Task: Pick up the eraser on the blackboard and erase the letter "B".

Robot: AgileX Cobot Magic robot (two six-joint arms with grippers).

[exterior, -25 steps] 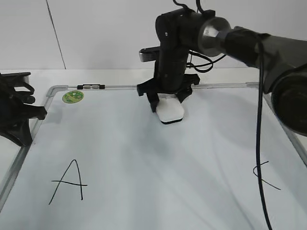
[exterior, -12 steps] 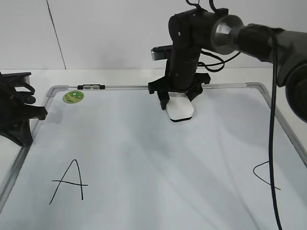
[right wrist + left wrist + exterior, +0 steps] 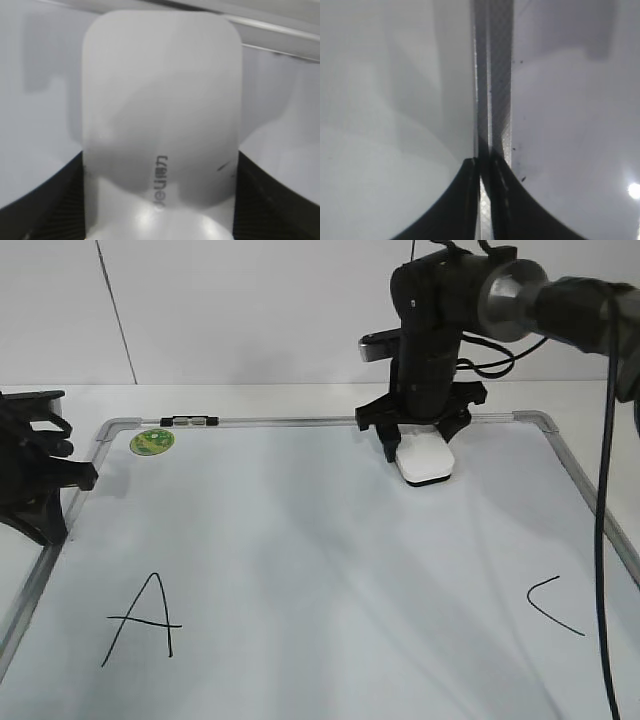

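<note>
The white eraser point(image 3: 424, 461) is clamped in my right gripper point(image 3: 420, 445), which is shut on it at the far right part of the whiteboard point(image 3: 300, 570), close to the far frame. In the right wrist view the eraser point(image 3: 160, 115) fills the space between the two black fingers point(image 3: 160, 200). No letter "B" shows on the board; only a black "A" point(image 3: 143, 620) at the near left and a black "C" point(image 3: 553, 605) at the near right. My left gripper point(image 3: 481, 165) is shut and empty over the board's left frame point(image 3: 492, 75).
A round green sticker point(image 3: 152, 441) sits in the board's far left corner, next to a black clip point(image 3: 190, 421) on the far frame. A black cable point(image 3: 603, 540) hangs from the right arm over the board's right side.
My right gripper has carried the eraser to the right along the far part of the board. The cable swung right, uncovering the "C". The left arm has not moved.
</note>
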